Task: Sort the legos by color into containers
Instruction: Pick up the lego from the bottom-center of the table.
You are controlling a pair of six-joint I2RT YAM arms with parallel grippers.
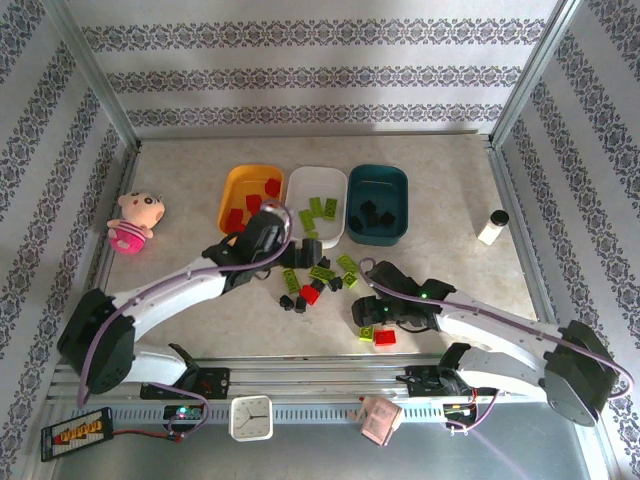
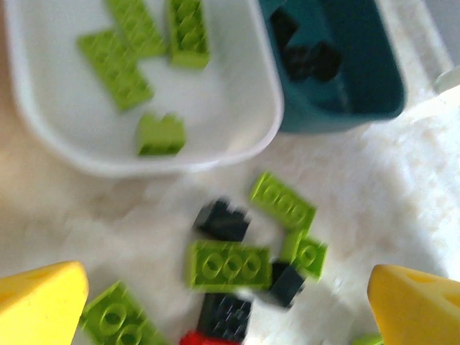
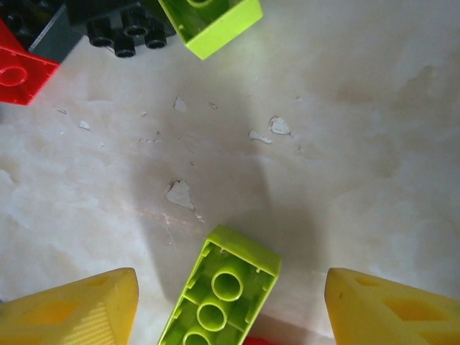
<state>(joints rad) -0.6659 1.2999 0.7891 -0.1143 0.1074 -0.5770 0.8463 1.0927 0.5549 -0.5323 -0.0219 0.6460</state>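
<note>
While my right hand (image 3: pixel 230 302) sits spread around a green lego (image 3: pixel 223 291), I can pinch.
My left hand (image 2: pixel 226 302) hangs spread over loose legos (image 2: pixel 230 262) near the white tray (image 2: pixel 108 171) for greens.

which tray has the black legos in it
The dark teal rounded plastic tray, rightmost of the three, holds the black bricks; the white middle tray holds lime green bricks and the orange-yellow left tray red ones.

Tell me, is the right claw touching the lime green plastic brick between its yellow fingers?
Apart. The right wrist view shows the right claw open, with bare table on both sides of the lime green plastic brick.
</note>
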